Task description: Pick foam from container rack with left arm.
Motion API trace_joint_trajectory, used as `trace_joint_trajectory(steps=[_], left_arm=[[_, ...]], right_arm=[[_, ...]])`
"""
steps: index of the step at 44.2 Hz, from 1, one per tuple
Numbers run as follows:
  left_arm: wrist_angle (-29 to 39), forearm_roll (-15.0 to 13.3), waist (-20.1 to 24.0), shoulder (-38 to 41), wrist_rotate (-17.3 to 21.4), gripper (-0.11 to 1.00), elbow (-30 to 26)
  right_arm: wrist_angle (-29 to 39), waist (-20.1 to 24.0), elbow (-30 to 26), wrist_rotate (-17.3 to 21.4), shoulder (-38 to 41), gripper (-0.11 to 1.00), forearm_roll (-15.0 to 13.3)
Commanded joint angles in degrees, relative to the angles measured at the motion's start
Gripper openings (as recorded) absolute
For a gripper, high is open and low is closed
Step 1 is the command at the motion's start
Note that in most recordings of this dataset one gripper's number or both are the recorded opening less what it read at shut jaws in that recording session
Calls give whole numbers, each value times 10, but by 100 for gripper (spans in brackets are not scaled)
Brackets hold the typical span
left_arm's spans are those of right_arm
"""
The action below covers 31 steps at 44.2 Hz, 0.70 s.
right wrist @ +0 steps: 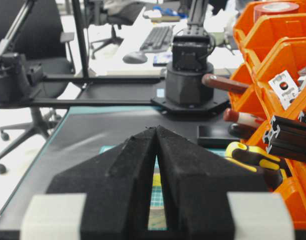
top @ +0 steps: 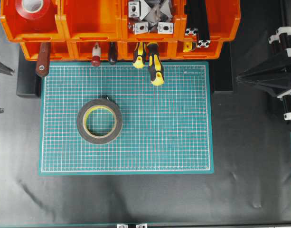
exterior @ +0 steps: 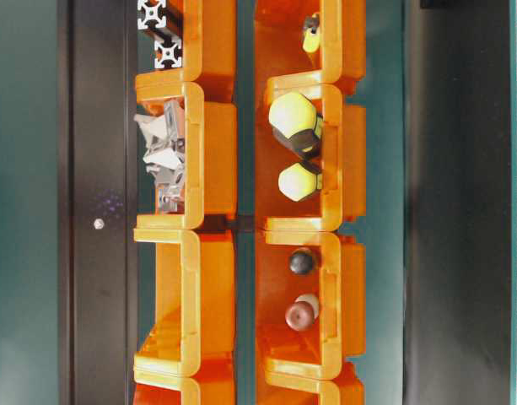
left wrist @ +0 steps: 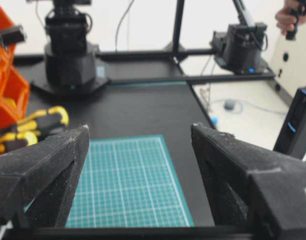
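The foam [top: 99, 121], a dark grey ring with a cream-yellow liner, lies flat on the left half of the green cutting mat [top: 159, 128], outside the bins. The orange container rack [top: 117, 38] runs along the table's far edge, and also shows in the table-level view [exterior: 195, 169]. My left gripper [left wrist: 140, 127] is open, its black fingers [left wrist: 53, 165] spread wide with only mat and table between them; overhead, just its tips [top: 2, 110] show at the left edge, well clear of the foam. My right gripper [right wrist: 156, 129] is shut and empty, hanging at the right side [top: 240, 77].
A red tape roll [top: 33, 7] fills the rack's top-left bin. Metal brackets [top: 150, 16] and black extrusions [top: 197, 23] sit in bins to the right. Yellow-black screwdriver handles [top: 154, 66] and a brown handle [top: 42, 64] stick out of the lower bins over the mat's far edge.
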Motion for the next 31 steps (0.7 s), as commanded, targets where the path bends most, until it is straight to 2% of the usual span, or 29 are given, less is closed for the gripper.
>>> trace_joint_trajectory(steps=[1, 31], left_arm=[[-6, 2, 2, -3, -1, 79, -4], [-8, 2, -9, -14, -4, 79, 3]], right_arm=[[-2, 2, -14, 1, 4, 0, 1], [-10, 2, -14, 0, 0, 0, 2]])
